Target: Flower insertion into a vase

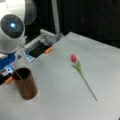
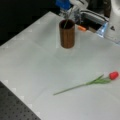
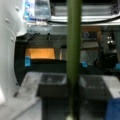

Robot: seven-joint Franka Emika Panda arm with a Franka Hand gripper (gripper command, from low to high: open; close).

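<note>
- The pale grey surface (image 1: 75,100) fills most of both front views, with the robot's white base (image 1: 11,30) at a front view's left.
- The vase (image 2: 67,33), a brown wood-grained cylinder with a dark inside, stands upright on the surface near the robot's base; in a front view (image 1: 25,83) it sits at the lower left.
- A thin green stem (image 2: 66,23) slants out of the vase's mouth and runs up toward the arm's blue and white parts above it.
- In the wrist view that stem (image 3: 73,57) runs upright through the middle of the picture, between the two dark fingers (image 3: 52,86) of the end effector (image 3: 73,87). The fingers stand close on either side of the stem; whether they press it cannot be told.
- A second flower (image 1: 80,70), a red tulip with green leaves and a long stem, lies flat on the surface, well apart from the vase; its red head (image 2: 113,75) points toward a front view's right.
- An orange tab (image 1: 48,50) sits at the surface's far edge beside the robot's base.
</note>
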